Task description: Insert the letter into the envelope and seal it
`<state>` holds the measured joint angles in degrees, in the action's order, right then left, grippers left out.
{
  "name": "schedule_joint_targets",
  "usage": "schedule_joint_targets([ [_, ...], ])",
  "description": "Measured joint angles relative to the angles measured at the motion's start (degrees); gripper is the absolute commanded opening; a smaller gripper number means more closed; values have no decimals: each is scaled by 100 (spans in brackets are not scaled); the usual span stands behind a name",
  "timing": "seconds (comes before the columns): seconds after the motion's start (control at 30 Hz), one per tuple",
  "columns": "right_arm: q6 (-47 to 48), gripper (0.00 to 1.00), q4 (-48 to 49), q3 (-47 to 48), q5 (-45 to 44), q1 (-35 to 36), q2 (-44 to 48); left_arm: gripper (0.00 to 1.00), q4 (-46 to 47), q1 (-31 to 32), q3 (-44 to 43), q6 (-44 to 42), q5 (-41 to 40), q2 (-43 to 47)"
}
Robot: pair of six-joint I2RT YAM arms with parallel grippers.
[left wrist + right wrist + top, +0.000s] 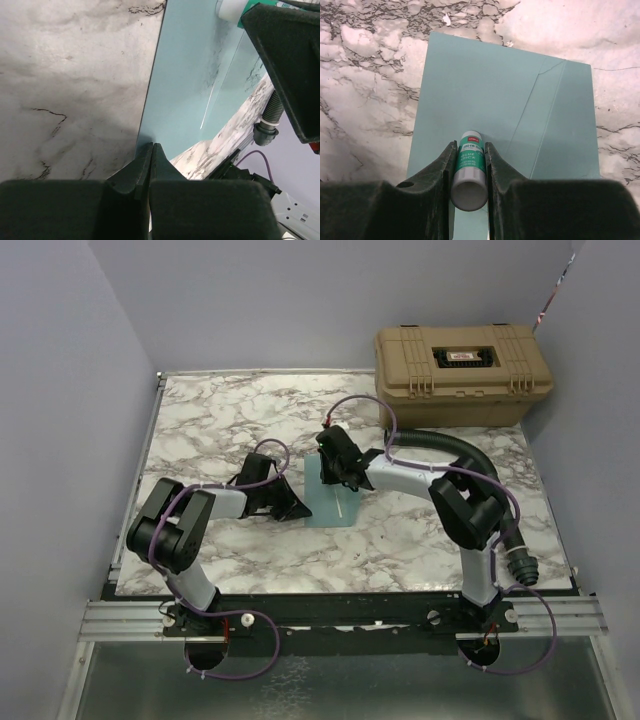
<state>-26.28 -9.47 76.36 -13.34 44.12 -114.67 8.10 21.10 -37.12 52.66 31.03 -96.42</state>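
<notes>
Meanwhile the envelope [485,100] lay flat at the middle of the marble surface [220,430], with the right hand [468,147] clamped on a glue stick [469,170] over it and the left hand [151,150] pinched shut, empty, its tips at the envelope's left edge.

Envelope [485,100] pale teal, plain; table [220,420] white w/ grey marble veins; glue stick [469,170] white, green label (white lettering); far-right case [460,375] tan.

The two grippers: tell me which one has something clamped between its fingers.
The right gripper: its fingers clamp a glue stick above the envelope. The left gripper is shut on nothing, tips at the envelope's edge.
</notes>
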Motion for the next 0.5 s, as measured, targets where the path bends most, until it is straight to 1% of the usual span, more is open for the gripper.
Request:
schedule_joint_targets([
  [0.13, -63, 0, -68, -26, -11, -33, 35, 0, -70, -11, -61, -24, 48, -37],
  [0.3, -70, 1, -118, -520, -28, 17, 428, 0, -107, -11, -105, 26, 66, -79],
  [0.5, -74, 1, -245, -802, -46, 258, 682, 0, -103, -11, -111, 177, 63, -94],
])
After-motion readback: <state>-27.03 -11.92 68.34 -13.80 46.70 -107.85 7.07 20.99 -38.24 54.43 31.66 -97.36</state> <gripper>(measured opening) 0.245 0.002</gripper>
